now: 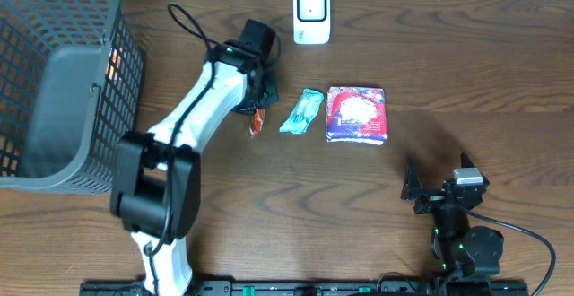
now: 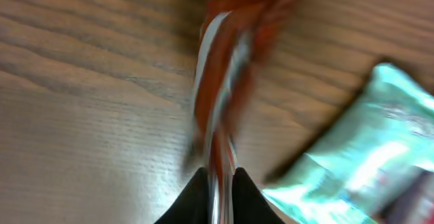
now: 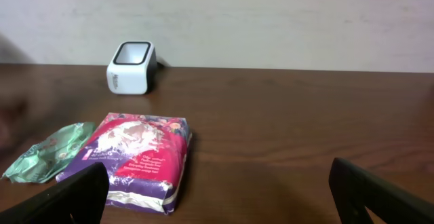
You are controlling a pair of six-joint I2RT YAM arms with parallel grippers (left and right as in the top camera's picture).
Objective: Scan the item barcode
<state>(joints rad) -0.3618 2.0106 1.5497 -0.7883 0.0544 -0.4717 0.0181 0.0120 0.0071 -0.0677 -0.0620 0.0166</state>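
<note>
at the left gripper [image 2: 218, 178], the red packet [image 2: 218, 81] runs lengthwise straight outward.

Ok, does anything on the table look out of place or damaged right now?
Nothing looks spilled or damaged. The left gripper pinches the red sachet by one end. The teal packet lies slightly askew beside it; the scanner stands upright. The left wrist view is blurred.

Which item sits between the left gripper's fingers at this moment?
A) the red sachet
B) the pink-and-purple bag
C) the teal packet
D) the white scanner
A: in the left wrist view the red sachet runs down between the two dark fingers of the left gripper, while the teal packet lies apart on the table.
</note>
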